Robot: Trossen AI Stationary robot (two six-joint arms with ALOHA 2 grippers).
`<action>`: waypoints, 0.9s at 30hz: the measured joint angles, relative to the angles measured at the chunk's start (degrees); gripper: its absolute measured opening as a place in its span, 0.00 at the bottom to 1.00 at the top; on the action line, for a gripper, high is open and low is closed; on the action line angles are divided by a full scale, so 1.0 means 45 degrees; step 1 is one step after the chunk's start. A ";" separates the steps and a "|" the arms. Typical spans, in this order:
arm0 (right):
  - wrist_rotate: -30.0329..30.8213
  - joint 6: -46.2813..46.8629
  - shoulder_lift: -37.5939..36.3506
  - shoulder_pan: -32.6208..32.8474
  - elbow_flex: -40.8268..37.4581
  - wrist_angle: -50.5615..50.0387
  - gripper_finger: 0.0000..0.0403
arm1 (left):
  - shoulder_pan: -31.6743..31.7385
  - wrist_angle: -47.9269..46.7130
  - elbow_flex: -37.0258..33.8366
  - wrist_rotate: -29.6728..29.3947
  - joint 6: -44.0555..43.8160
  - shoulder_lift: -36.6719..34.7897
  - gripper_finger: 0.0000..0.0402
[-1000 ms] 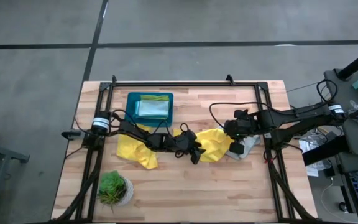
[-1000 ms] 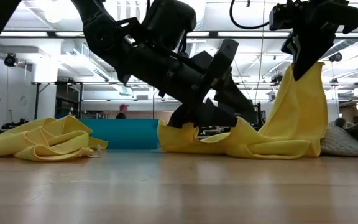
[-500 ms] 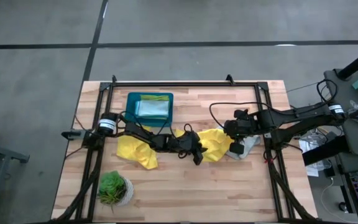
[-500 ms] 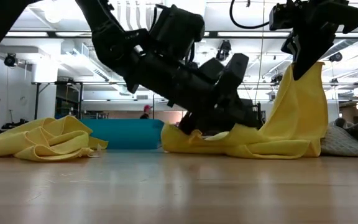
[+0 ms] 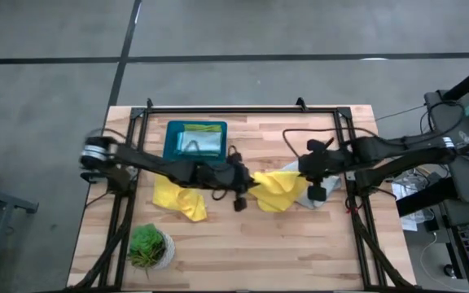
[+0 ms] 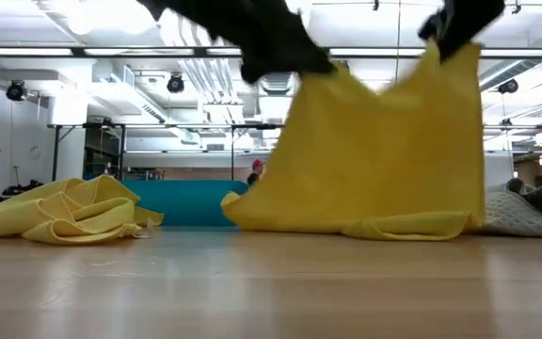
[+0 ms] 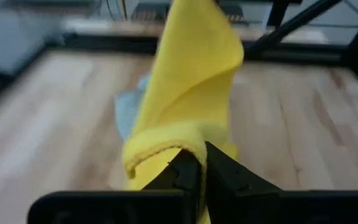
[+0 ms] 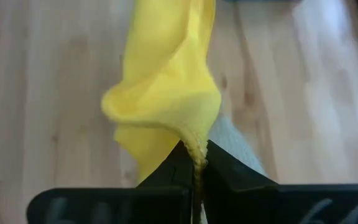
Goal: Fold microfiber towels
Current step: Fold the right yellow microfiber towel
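A yellow microfiber towel (image 6: 384, 151) hangs spread between my two grippers, its lower edge (image 6: 403, 226) on the table. My left gripper (image 5: 249, 181) is shut on its left upper end and my right gripper (image 5: 306, 169) on its right upper end. A second yellow towel (image 5: 177, 199) lies crumpled on the table to the left. A pale grey towel (image 6: 534, 202) lies bunched to the right, partly under the held one. My left gripper pinches the yellow towel's hemmed edge (image 7: 166, 146) between its two shut fingers. That end is lifted clear and the cloth hangs below it, fairly taut toward the other gripper. My right gripper pinches the towel's bunched upper end (image 8: 194, 144) between its two shut fingers, coming from above. The cloth hangs below it, reaching down to the table.
A teal tray (image 5: 169, 138) holding folded cloths stands at the far left of the table. A small potted plant (image 5: 149, 247) stands at the near left corner. Black frame rails (image 5: 243, 108) run along the table's far and side edges.
My left gripper has shut on the left end of the yellow towel and raised it off the table. My right gripper has also risen a little. The towel, heaped low before, now hangs spread between both grippers, its lower edge still on the table.
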 joint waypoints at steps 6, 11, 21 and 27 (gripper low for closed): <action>0.0684 -0.1299 -0.0032 -0.0063 0.1602 -0.0021 0.02 | 0.0050 -0.2140 0.0000 -0.0344 0.1412 -0.2917 0.00; 0.3031 -0.2654 0.0208 -0.0341 0.2770 0.0287 0.02 | 0.0294 -0.3102 -0.0003 -0.1987 0.2440 -0.4597 0.00; 0.5054 -0.5061 0.1140 -0.0763 0.4935 0.1212 0.02 | 0.0782 -0.3680 -0.0005 -0.4956 0.4662 -0.6735 0.00; 0.3981 -0.4671 0.1326 -0.0715 0.5362 0.0700 0.02 | 0.0321 -0.4662 -0.0019 -0.3862 0.4021 -0.6940 0.00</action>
